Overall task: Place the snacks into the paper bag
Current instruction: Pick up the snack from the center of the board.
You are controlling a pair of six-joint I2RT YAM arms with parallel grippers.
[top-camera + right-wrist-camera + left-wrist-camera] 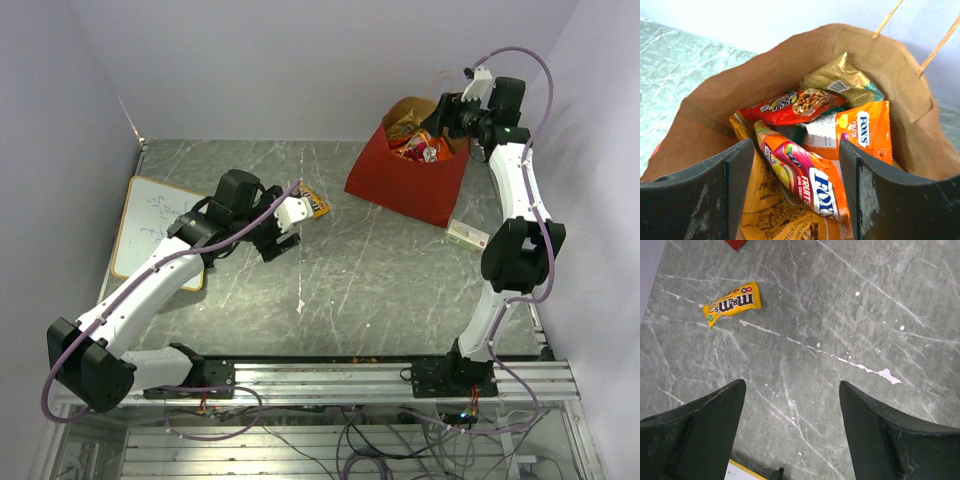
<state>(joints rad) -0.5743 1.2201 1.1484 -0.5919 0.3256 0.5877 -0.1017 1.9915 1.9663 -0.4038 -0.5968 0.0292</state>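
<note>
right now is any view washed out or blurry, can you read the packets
right wrist: the wall above the paper bag is blown out white, yet the Fox's packets inside read sharp; left wrist: even light, M&M's packet crisp; top external: soft, even, packet print too small to read

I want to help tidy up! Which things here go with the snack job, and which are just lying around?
For the job:
- paper bag
- snack packets already inside it
- yellow candy packet lying outside it

Just lying about:
- white board
- small pale box beside the bag, though I cannot tell whether it is a snack
</note>
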